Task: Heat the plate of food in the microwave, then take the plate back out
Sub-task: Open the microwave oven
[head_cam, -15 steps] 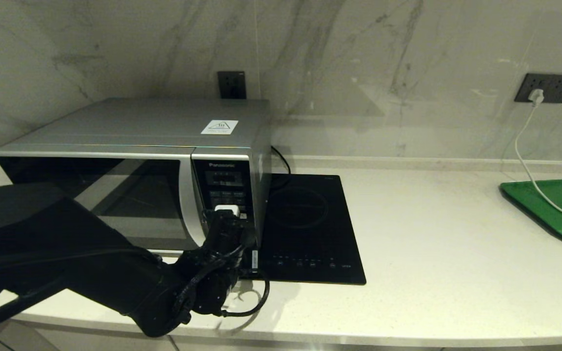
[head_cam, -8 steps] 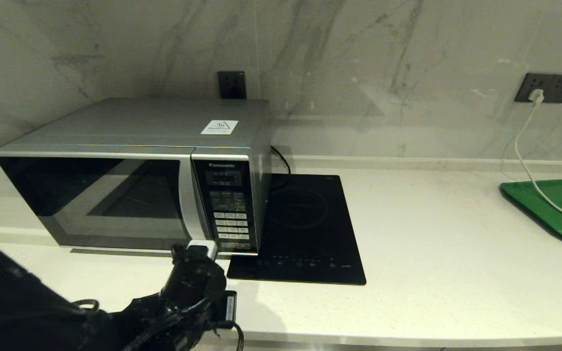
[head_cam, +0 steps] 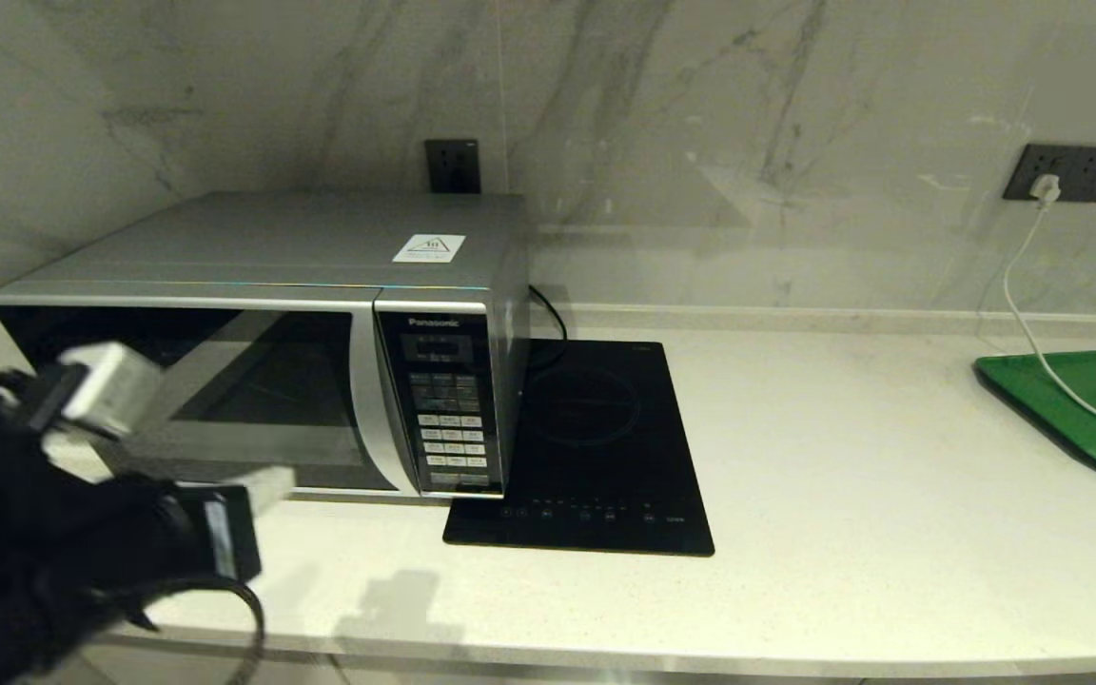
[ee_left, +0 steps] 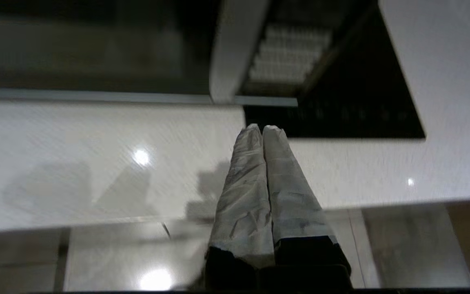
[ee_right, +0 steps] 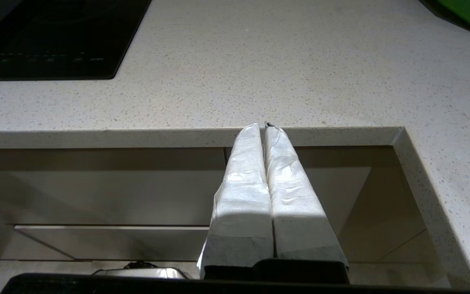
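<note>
- The microwave [head_cam: 253,333] stands on the counter [head_cam: 843,495] at the left, against the marble wall, with its dark glass door closed.
- Its button panel [head_cam: 448,409] is on the right side of the front, and a white triangle sticker [head_cam: 429,248] sits on top.
- The plate is not visible in any view; whether it is behind the dark door cannot be told.
- The left gripper [ee_left: 262,130] is in front of the microwave's left part, near the counter's front edge and clear of the door.
- In the left wrist view its two wrapped fingers [ee_left: 245,179] are pressed together along their length and hold nothing.
- The right gripper [ee_right: 262,127] is just in front of the counter's front edge, higher than the top.
- Its fingers [ee_right: 245,179] are also closed against each other and empty.
- A black hob [head_cam: 596,447] lies flat on the counter just beside the microwave's right side.
- A green tray [head_cam: 1081,404] lies at the far right of the counter, well apart from the microwave.
- A white cable [head_cam: 1019,285] runs from a wall socket [head_cam: 1066,171] down across the tray.
</note>
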